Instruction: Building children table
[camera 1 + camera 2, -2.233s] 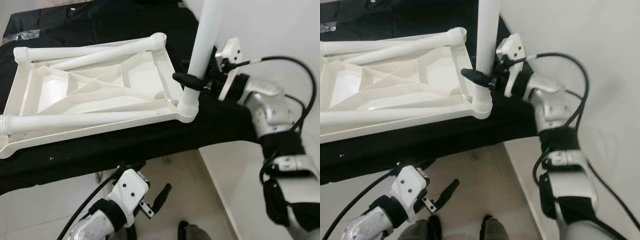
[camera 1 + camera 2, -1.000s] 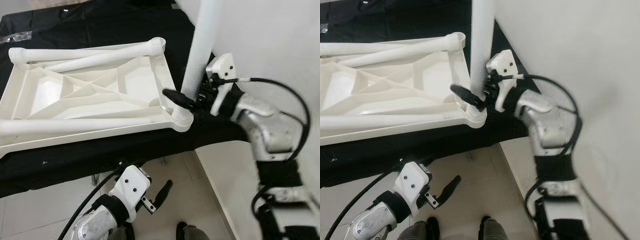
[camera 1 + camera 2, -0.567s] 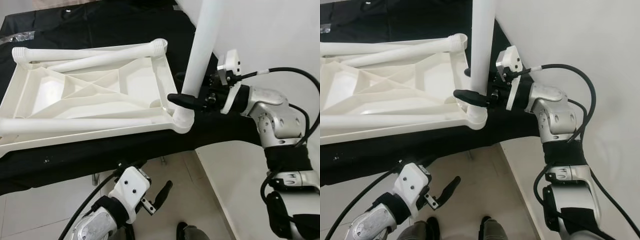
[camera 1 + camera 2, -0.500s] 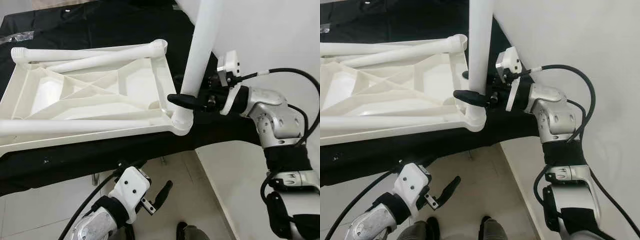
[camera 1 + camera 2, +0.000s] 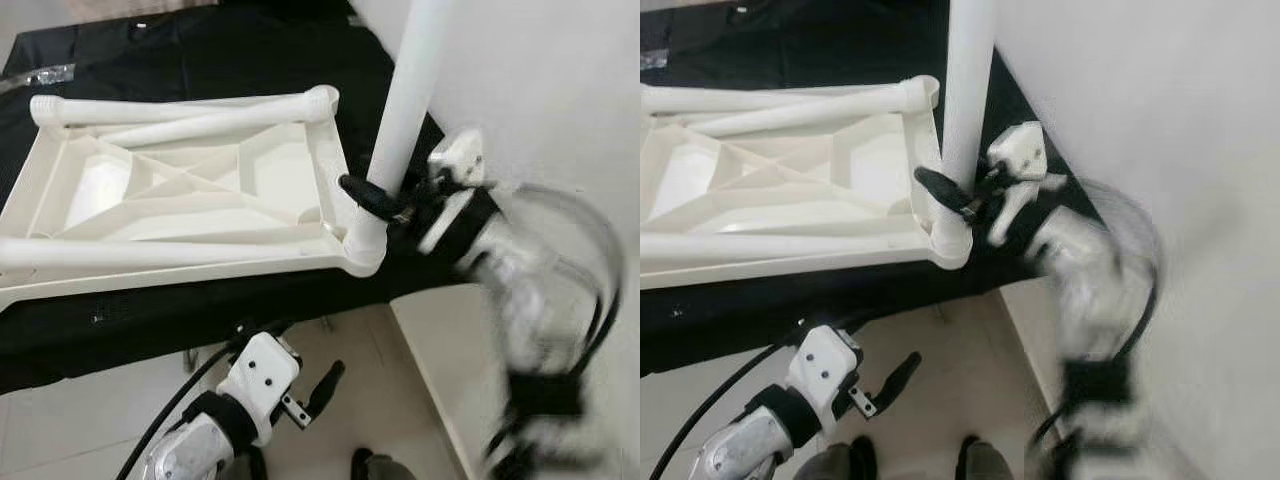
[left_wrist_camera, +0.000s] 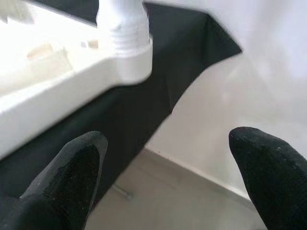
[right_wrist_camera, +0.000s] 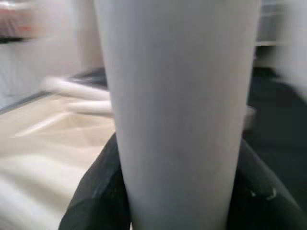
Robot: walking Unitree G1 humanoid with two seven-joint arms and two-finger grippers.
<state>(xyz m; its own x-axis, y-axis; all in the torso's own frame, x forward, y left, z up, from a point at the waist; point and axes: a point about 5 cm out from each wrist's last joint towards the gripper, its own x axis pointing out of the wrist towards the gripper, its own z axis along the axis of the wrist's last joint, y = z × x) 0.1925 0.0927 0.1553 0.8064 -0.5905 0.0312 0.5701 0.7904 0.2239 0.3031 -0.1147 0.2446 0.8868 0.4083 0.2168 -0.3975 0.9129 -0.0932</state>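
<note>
Both eye views look forward and steeply down from the head onto the near right corner of the black-covered bench (image 5: 150,310) and the pale floor (image 5: 960,370) below its front edge. They share the upturned white tabletop (image 5: 200,190), the upright leg (image 5: 965,90) at its corner and both arms, each shifted slightly sideways between the two. The left wrist view sits just in front of the bench's front edge, looking across and slightly down between its own black fingers (image 6: 72,172) at that same corner socket and leg. The right wrist view is pressed very close to the upright leg (image 7: 177,110), facing across the tabletop (image 7: 43,139) along the bench.
</note>
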